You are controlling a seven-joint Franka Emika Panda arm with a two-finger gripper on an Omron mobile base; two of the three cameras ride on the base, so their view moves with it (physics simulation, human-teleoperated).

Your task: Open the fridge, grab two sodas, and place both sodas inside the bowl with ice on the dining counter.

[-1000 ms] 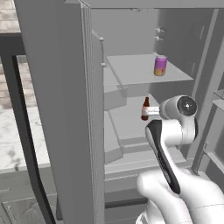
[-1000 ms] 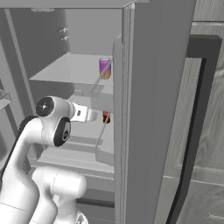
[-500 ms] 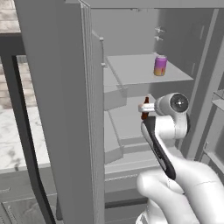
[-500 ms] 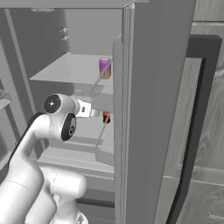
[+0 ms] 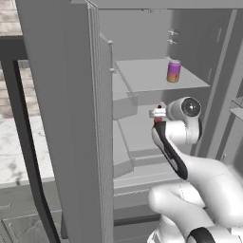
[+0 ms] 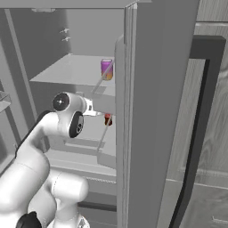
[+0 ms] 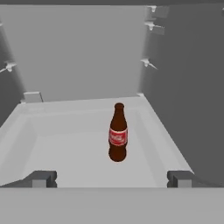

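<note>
Grey and matte, the fridge [image 5: 66, 118] stands with its doors swung open, pale shelves bare but for two drinks. Inside it the white arm [image 6: 49, 133] reaches toward the middle shelf [image 7: 78, 148]. On the upper shelf [image 5: 152, 76] a purple-to-orange soda can [image 5: 174, 71] stands upright near the front. Lower down, a dark brown soda bottle [image 7: 118, 132] with a red label stands upright on the middle shelf, well clear of the walls. The gripper [image 7: 111, 178] faces that bottle from the shelf's front edge, jaws spread wide apart and holding nothing, the bottle ahead of them and untouched.
</note>
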